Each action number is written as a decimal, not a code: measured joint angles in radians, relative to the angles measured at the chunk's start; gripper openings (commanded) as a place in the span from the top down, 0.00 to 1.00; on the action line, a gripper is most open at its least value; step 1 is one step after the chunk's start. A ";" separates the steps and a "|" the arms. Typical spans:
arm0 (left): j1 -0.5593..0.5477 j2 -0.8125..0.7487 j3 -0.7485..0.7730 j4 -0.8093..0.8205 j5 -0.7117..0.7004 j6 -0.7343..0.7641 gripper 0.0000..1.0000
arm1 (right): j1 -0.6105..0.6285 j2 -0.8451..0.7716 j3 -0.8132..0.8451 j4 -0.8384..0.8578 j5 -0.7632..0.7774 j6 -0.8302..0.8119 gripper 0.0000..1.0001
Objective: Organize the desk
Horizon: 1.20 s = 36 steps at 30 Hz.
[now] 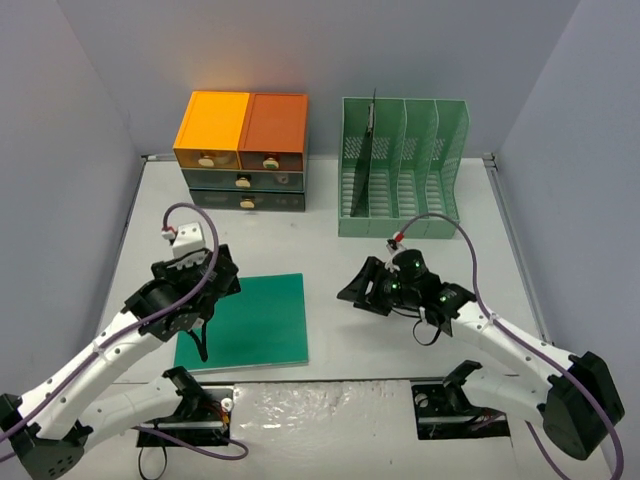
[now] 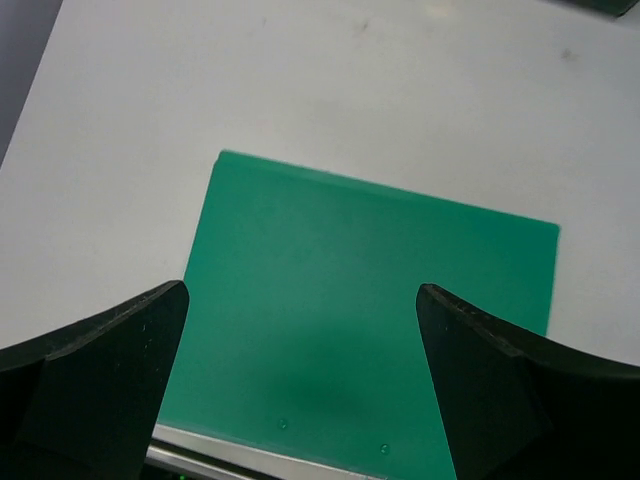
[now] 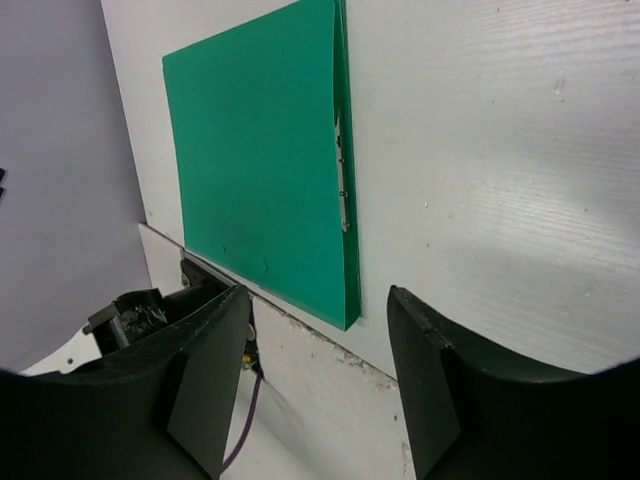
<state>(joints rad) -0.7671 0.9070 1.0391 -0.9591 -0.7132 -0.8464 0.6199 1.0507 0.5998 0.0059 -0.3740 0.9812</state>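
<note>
A green folder (image 1: pixel 245 320) lies flat on the white desk (image 1: pixel 430 250), near its front edge on the left side. My left gripper (image 1: pixel 203 340) hovers over the folder's left part. In the left wrist view it (image 2: pixel 300 380) is open wide, with the folder (image 2: pixel 370 280) lying below and between its fingers. My right gripper (image 1: pixel 352 290) hangs just right of the folder, pointing toward it. In the right wrist view it (image 3: pixel 320 380) is open and holds nothing; the folder (image 3: pixel 260 150) lies ahead, its right edge with a metal clip (image 3: pixel 343 185) nearest.
A green slotted file rack (image 1: pixel 400 165) stands at the back right with a dark flat item (image 1: pixel 368 150) upright in a left slot. An orange-topped drawer unit (image 1: pixel 243 150) stands at the back left. Grey-lilac walls enclose the desk.
</note>
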 measured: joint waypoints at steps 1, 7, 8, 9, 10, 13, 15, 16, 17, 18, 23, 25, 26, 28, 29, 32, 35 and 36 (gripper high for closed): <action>0.018 -0.020 -0.041 -0.012 0.021 -0.037 0.03 | 0.008 -0.013 -0.033 0.029 0.003 0.007 0.45; 0.125 -0.154 -0.215 -0.071 0.124 -0.159 0.03 | 0.075 -0.016 -0.176 0.150 0.029 0.059 0.45; 0.146 -0.179 -0.228 -0.075 0.141 -0.168 0.03 | 0.093 -0.008 -0.189 0.175 0.034 0.067 0.45; 0.167 -0.204 -0.244 -0.073 0.160 -0.178 0.03 | 0.114 0.003 -0.201 0.208 0.046 0.076 0.45; 0.190 -0.227 -0.262 -0.071 0.179 -0.188 0.03 | 0.140 0.021 -0.212 0.246 0.055 0.085 0.45; 0.234 -0.279 -0.314 -0.077 0.223 -0.216 0.03 | 0.204 0.077 -0.226 0.331 0.067 0.101 0.45; 0.248 -0.306 -0.340 -0.077 0.250 -0.243 0.03 | 0.238 0.124 -0.227 0.389 0.077 0.109 0.45; 0.251 -0.313 -0.350 -0.077 0.261 -0.255 0.03 | 0.248 0.144 -0.227 0.412 0.081 0.112 0.45; 0.251 -0.319 -0.359 -0.077 0.269 -0.265 0.03 | 0.256 0.164 -0.227 0.434 0.084 0.115 0.45; 0.252 -0.324 -0.367 -0.077 0.278 -0.278 0.03 | 0.265 0.184 -0.227 0.457 0.088 0.118 0.45; 0.252 -0.346 -0.409 -0.068 0.303 -0.349 0.03 | 0.285 0.245 -0.232 0.551 0.105 0.123 0.46; 0.252 -0.363 -0.430 -0.074 0.301 -0.386 0.03 | 0.289 0.266 -0.233 0.589 0.109 0.125 0.46; 0.252 -0.375 -0.441 -0.081 0.298 -0.407 0.03 | 0.293 0.280 -0.233 0.605 0.109 0.127 0.46; 0.252 -0.401 -0.461 -0.095 0.284 -0.453 0.03 | 0.303 0.308 -0.233 0.625 0.110 0.129 0.46; 0.252 -0.417 -0.467 -0.097 0.271 -0.474 0.03 | 0.310 0.318 -0.233 0.628 0.112 0.129 0.46; 0.252 -0.454 -0.469 -0.111 0.236 -0.531 0.03 | 0.325 0.327 -0.233 0.628 0.112 0.129 0.46; 0.253 -0.473 -0.469 -0.128 0.204 -0.580 0.03 | 0.331 0.327 -0.233 0.633 0.112 0.129 0.46; 0.253 -0.478 -0.469 -0.134 0.193 -0.594 0.03 | 0.331 0.327 -0.233 0.633 0.112 0.129 0.46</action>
<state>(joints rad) -0.5140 0.4290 0.5697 -1.0929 -0.5199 -1.4401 0.9508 1.3773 0.3668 0.6389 -0.2619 1.1101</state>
